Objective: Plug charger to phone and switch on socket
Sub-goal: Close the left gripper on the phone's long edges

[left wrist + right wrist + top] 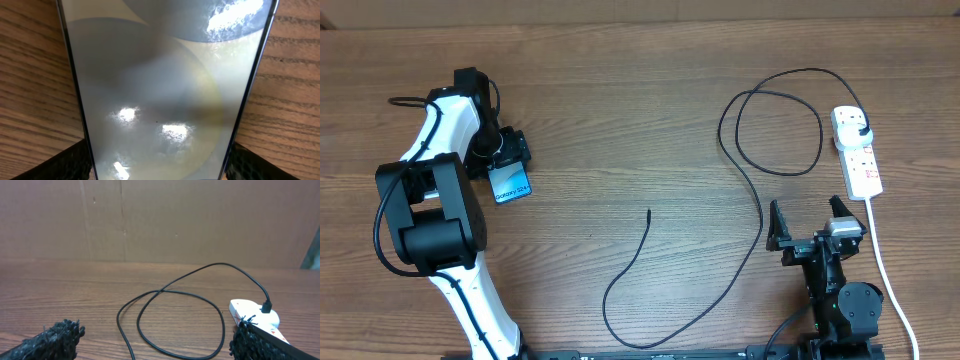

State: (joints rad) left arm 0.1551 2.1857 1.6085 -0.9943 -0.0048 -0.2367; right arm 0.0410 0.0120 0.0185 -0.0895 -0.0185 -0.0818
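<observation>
- My left claw [508, 165] is down over the phone [510, 185] on the left side of the table [620, 100], with one finger on each side of it.
- In my left wrist view the phone [160, 90] fills the space between my fingertips [67, 165]. Both dark pads sit close to its long edges, and this claw is still closing on the phone across its width.
- The phone lies flat on the wood with its screen up. From above I see its light blue face with dark lettering. Up close the glass shows only glare and soft reflections.
- My right claw [808, 215] hangs released, its fingers spread wide and holding nothing, near the front right of the table.
- The charger [645, 232] is a thin black cable. Its plug [860, 128] sits in the far end outlet of the socket [857, 150].
- From the plug the cable makes a loop on the table, passes just beside my right claw, sweeps toward the front edge and curls back up.
- The connector tip [649, 212] lies bare on the wood near the middle of the table, well apart from the phone and not plugged into it.
- The socket is a white strip at the far right, and its white cord [892, 290] trails toward the front edge.
- My right wrist view catches the socket's [250, 311] end with the plug [266, 308] in it, and the cable loop [223, 330] in front of a brown board wall [150, 220].
- I cannot tell how the red switches are set.
</observation>
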